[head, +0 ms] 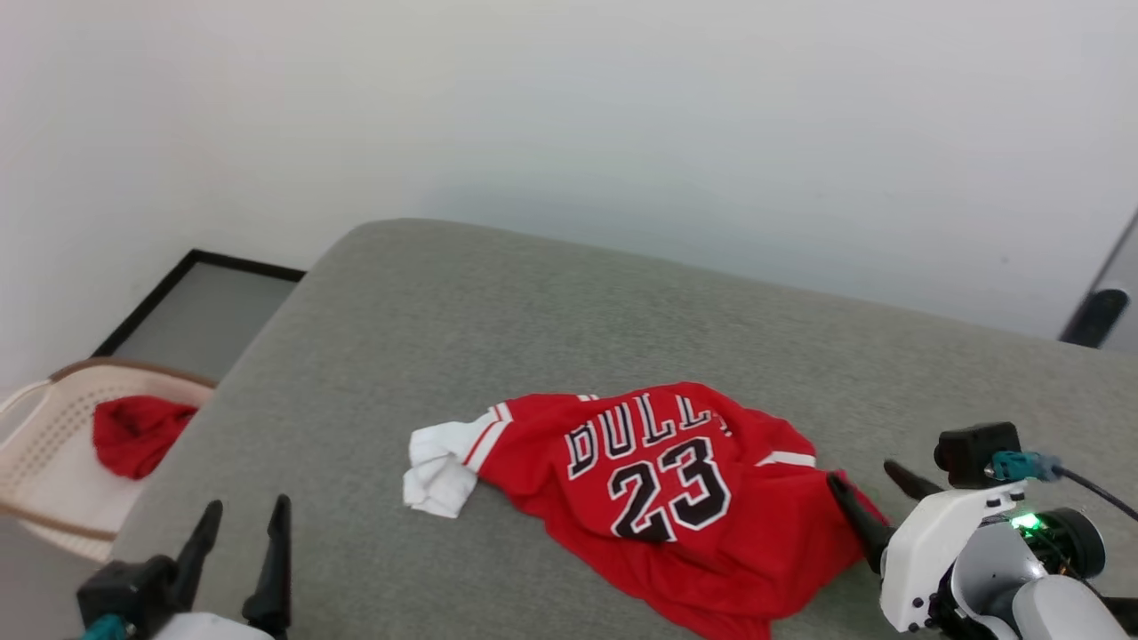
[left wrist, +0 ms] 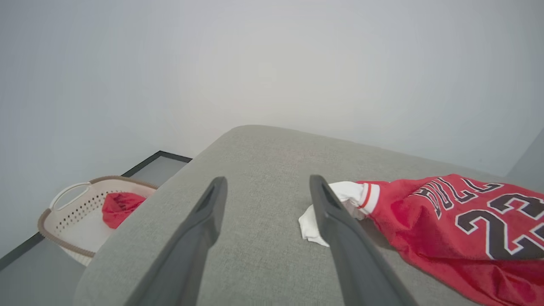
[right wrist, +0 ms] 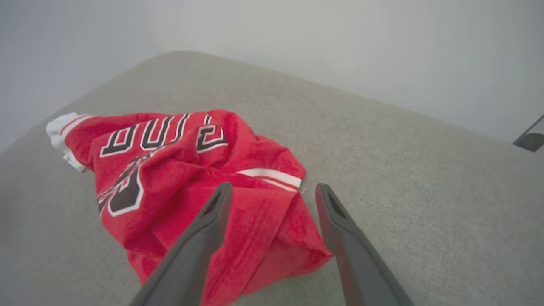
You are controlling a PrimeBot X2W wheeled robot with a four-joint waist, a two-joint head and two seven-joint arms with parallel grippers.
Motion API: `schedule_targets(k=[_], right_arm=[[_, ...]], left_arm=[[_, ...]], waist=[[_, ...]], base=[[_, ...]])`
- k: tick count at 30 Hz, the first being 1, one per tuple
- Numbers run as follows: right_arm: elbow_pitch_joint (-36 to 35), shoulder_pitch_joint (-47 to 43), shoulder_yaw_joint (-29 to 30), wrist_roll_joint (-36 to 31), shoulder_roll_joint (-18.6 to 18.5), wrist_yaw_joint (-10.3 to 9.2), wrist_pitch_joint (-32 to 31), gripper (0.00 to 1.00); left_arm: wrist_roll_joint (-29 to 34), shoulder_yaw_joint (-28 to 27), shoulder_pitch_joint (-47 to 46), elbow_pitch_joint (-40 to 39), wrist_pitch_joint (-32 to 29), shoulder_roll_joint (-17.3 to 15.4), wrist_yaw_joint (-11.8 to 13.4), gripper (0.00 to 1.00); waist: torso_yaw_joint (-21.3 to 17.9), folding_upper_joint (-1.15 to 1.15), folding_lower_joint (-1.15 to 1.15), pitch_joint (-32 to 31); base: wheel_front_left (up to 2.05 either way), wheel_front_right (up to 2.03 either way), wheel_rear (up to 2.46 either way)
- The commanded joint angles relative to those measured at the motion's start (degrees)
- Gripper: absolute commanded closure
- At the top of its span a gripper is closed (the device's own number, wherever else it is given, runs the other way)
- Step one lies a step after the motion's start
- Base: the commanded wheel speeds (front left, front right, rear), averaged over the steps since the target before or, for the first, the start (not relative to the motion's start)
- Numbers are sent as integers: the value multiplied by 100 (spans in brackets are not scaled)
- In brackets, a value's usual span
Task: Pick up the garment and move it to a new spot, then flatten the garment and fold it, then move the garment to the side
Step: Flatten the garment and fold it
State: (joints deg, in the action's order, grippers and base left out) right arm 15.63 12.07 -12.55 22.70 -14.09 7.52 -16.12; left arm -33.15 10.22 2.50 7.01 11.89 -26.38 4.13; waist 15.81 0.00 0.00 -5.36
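Right hand (head: 861, 471) wide open, empty, fingertips at bunched edge of jersey (head: 658, 480). Left hand (head: 249, 502) open, empty, apart from white sleeve (head: 440, 476). Jersey crumpled on grey cushion (head: 533, 311). Risk: pinch catches several folded layers, jersey lifts tangled.

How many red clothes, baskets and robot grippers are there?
Red clothes: 2, the jersey on the grey cushion and the plain red cloth in the basket
Baskets: 1, the pale basket
Grippers: 2, the left gripper and the right gripper, both open
Total: 5
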Motion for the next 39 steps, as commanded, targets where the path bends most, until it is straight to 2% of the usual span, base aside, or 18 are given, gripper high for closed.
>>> schedule_targets(k=[1,7,14,15,16,21,26,33,39], right_arm=[[41,50,17,31,-13,-6,-128,0],[368,124,107,92,-18,-6,-1219,0],[918,401,79,30,155,-7,-1708,0],[1031,464,30,31,171,-7,-1734,84],[1130,536,-3,34,180,-7,-1738,100],[1483,797,-79,132,121,-7,-1738,100],[1332,900,-179,465,-2,-7,-1916,100],[262,431,-366,1051,-399,-6,-2561,100],[-774,-389,-205,1254,-688,-7,-3149,100]], left_arm=[[24,-12,40,32,62,71,30,0],[-92,-70,-56,279,248,397,-66,0],[-109,0,-310,497,298,659,-223,0],[-105,5,-330,538,304,679,-231,0],[-88,11,-375,567,307,706,-256,0],[-124,-64,-439,676,318,806,-317,0],[-182,-197,-316,716,322,835,-321,0],[-254,-290,-170,686,319,805,-284,0],[-298,-259,-115,677,249,798,-281,0]], waist=[[222,0,0,2],[556,0,0,110],[804,0,0,432],[820,0,0,467],[838,0,0,500],[844,0,0,565],[695,0,0,523],[378,0,0,414],[127,0,0,351]], base=[[0,0,0],[0,0,0],[0,0,0],[0,0,0],[0,0,0],[0,0,0],[0,0,0],[0,0,0],[0,0,0]])
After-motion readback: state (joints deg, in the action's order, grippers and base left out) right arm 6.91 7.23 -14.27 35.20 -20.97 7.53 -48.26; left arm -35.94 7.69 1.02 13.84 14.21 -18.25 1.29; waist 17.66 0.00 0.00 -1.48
